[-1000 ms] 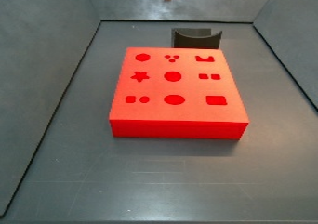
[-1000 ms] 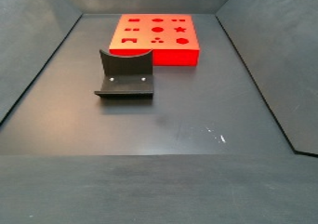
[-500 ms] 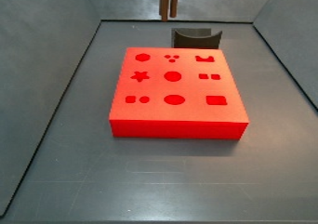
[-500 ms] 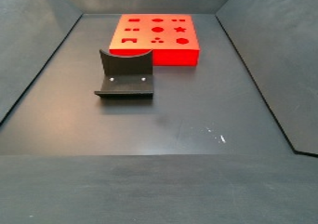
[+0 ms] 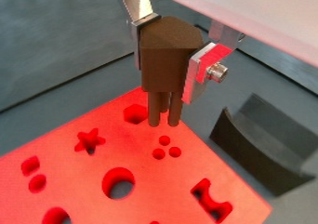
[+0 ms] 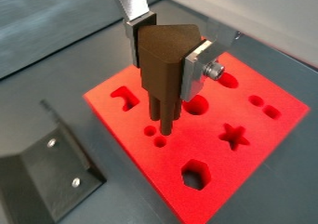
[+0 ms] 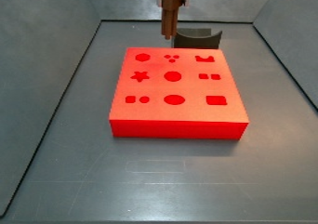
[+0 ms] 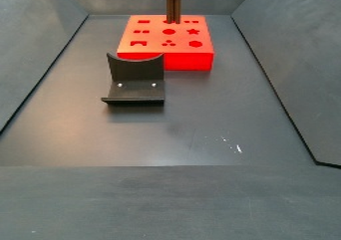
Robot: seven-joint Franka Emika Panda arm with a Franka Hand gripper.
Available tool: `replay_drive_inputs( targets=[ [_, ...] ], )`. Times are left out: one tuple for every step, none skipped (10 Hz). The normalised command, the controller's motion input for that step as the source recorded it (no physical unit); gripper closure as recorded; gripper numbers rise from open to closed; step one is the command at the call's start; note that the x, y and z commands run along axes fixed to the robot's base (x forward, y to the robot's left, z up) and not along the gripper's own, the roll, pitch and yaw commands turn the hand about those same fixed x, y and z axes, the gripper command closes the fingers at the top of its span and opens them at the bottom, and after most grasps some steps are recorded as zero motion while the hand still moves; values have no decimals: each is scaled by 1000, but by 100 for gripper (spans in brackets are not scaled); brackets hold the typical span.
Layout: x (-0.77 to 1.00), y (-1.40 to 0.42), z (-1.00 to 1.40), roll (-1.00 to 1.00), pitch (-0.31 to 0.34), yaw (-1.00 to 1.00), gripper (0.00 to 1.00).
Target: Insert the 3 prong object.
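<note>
Taking the flat red block with shaped holes (image 7: 174,88) as landmark, the dark L-shaped fixture (image 8: 135,80) stands just beside one edge of it on the grey floor. The gripper (image 5: 173,59) hangs above the block, its silver plate fingers (image 6: 198,68) clamped on the slim dark-brown 3 prong object (image 6: 163,74), held upright. In both wrist views the prongs point down over a trio of small round holes (image 5: 165,151), their tips still clear of the red surface
</note>
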Motion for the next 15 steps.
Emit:
replay_drive_inputs(
  targets=[
    [0,0,51,0,-206,906,100],
    [0,-31,86,0,-223,731,100],
    [0,-71,-54,60,-76,154,100],
    [200,9,-434,0,-50,54,100],
    [351,0,-531,119,-1,11,100],
    [266,0,-343,130,0,0,100],
    [100,0,-191,113,0,0,100],
    [51,0,-203,119,0,0,100],
    [11,0,-209,131,0,0,100],
    [0,17,-234,119,0,-26,100],
    [9,0,-269,106,0,-20,100],
    [77,0,-314,129,0,-23,100],
    [120,0,-306,164,0,-60,100],
    [166,6,-300,177,0,-57,100],
    [223,37,-291,187,0,-60,100]
  ],
)
